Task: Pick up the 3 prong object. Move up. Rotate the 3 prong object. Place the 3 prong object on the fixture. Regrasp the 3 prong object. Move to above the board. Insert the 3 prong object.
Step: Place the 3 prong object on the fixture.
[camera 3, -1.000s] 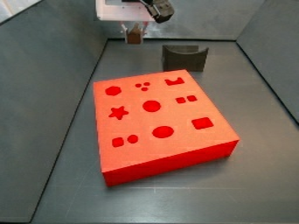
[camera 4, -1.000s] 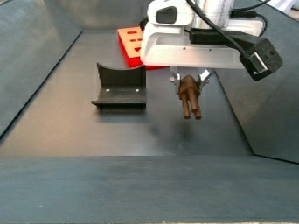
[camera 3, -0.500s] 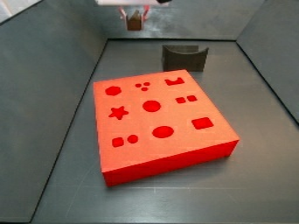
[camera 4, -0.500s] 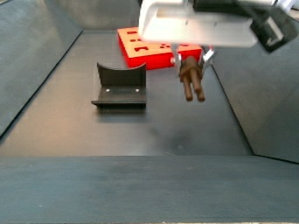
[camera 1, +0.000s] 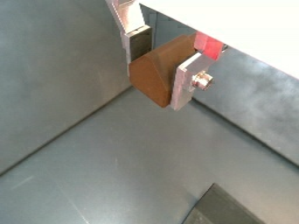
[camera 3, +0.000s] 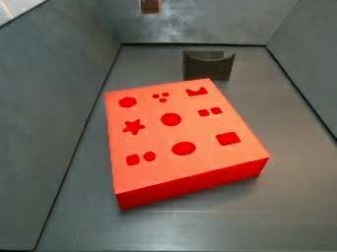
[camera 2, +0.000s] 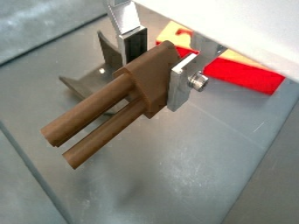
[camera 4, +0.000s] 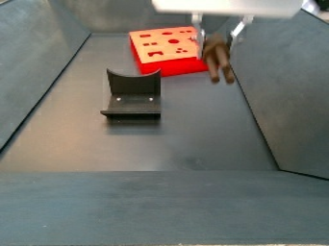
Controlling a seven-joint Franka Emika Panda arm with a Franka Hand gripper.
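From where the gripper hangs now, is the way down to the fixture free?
Probably yes. The gripper, jaws shut on the 3 prong object, is lifted well above the floor, and the fixture stands apart from the board with nothing on it.

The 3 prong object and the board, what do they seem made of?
The 3 prong object, clamped high between the gripper's fingers: probably wood, matte brown, faint grain. The board: likely painted or plastic, orange on top with bright red sides, smooth; unclear which.
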